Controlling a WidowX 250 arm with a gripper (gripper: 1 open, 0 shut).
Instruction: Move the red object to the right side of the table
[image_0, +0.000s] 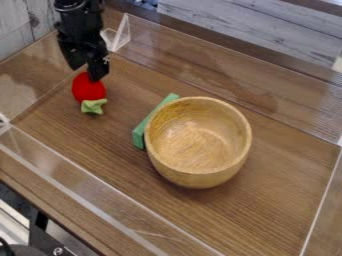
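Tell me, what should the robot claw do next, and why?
Probably drop a little lower and close. The claw hangs open right above the red strawberry toy, which lies on the left of the table, not yet gripped. It must be grabbed before it can go right, past the wooden bowl.

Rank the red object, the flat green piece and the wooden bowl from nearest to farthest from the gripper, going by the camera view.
1. red object: directly beneath the open gripper, at the left of the table.
2. flat green piece: toward the middle, tucked against the bowl's left side.
3. wooden bowl: farthest, right of centre.
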